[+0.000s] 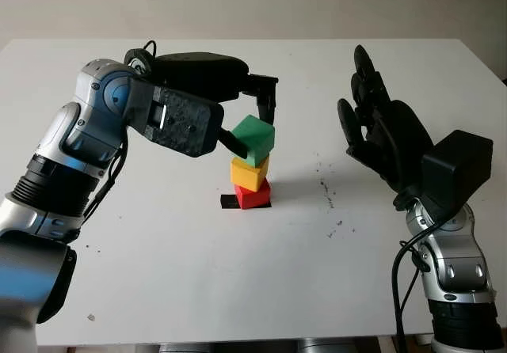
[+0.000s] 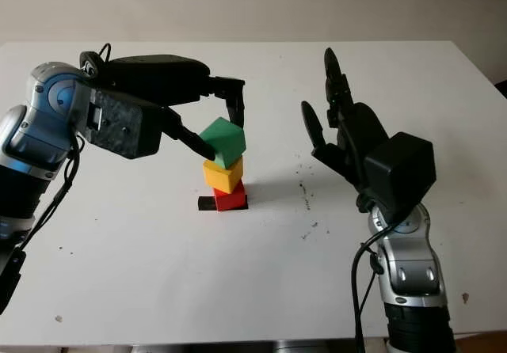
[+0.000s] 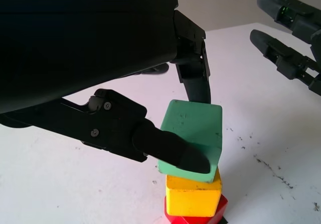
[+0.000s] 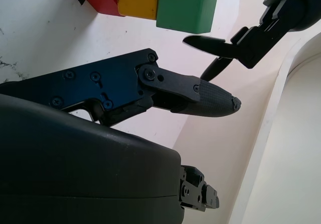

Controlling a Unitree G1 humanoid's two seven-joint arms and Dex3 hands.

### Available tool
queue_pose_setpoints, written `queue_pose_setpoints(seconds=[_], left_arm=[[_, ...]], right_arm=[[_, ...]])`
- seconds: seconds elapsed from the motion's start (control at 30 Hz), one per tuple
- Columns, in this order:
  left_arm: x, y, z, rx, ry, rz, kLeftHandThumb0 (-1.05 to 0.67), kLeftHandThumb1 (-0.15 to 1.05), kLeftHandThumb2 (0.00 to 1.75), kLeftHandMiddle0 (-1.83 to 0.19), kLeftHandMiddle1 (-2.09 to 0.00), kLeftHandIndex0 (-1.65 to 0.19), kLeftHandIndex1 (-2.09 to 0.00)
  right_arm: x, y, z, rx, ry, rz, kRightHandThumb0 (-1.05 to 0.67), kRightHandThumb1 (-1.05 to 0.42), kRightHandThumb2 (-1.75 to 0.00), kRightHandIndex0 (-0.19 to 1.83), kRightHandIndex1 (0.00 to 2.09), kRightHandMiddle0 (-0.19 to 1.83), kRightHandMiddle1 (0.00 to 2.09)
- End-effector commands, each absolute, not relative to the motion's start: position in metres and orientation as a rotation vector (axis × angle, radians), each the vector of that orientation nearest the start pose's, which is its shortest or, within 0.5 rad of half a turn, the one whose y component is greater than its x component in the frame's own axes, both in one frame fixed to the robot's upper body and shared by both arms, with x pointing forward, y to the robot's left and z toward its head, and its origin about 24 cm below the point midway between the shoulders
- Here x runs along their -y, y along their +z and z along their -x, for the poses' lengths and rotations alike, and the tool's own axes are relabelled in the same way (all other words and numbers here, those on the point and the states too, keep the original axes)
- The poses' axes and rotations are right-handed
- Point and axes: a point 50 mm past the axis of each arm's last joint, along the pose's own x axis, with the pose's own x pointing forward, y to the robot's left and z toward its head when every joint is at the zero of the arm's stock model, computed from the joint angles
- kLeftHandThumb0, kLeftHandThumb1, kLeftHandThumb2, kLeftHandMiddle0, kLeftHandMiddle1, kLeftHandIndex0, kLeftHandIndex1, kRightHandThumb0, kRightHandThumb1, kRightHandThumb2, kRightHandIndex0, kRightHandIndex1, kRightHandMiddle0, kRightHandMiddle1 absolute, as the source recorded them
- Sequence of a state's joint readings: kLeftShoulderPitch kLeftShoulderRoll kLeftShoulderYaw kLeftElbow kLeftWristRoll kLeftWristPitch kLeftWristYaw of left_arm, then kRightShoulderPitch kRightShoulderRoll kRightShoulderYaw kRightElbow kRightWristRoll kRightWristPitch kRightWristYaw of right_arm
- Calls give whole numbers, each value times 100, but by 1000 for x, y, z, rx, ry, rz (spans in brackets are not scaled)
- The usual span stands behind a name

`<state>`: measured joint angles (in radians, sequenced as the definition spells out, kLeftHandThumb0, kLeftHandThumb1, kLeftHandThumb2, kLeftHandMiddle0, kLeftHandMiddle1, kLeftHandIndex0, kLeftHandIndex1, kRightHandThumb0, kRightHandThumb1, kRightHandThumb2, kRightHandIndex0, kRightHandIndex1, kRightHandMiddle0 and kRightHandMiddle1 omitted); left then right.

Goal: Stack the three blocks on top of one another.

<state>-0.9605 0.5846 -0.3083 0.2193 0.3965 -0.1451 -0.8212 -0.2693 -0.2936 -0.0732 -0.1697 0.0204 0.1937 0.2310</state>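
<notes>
Frame centre: left hand [image 1: 252, 123] pinches green block [image 1: 253, 139], tilted on yellow [image 1: 249, 172] over red [image 1: 253, 195]. Release remains. Right hand [image 1: 380, 131] open, right.

Three blocks [image 1: 252, 163] stacked mid-table [image 1: 158, 274], left hand [image 1: 252, 123] around the top one, right hand [image 1: 380, 131] well right

Head stereo downward over table [image 1: 158, 290]; wrist cameras close beside block stack [image 3: 193, 179].

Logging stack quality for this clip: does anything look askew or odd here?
Yes. The green block sits tilted and twisted on the yellow block, which sits over the red block. The left hand grips the green one. The right hand is open, raised beside the stack.
</notes>
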Motion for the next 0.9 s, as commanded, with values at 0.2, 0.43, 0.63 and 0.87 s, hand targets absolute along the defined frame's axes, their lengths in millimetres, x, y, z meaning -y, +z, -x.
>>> queue_pose_setpoints(seconds=[0.2,0.43,0.63,0.87], left_arm=[[-114,251,-341,328,-843,-1343,-67,96,5,2,-5,-17,-24],[-112,254,-336,312,-870,-1329,-67,94,5,9,-4,-9,-9],[-119,258,-335,290,-848,-1308,-73,92,5,18,0,15,-1],[-156,265,-339,332,-641,-949,-94,104,51,19,0,19,0]], right_arm=[[182,148,-292,248,200,293,-62,-105,-64,-19,0,-19,5],[183,149,-292,255,196,311,-61,-105,-64,-19,0,-18,5],[183,147,-292,251,190,314,-62,-105,-63,-19,0,-18,6],[180,143,-291,244,193,283,-64,-105,-63,-19,0,-19,4]])
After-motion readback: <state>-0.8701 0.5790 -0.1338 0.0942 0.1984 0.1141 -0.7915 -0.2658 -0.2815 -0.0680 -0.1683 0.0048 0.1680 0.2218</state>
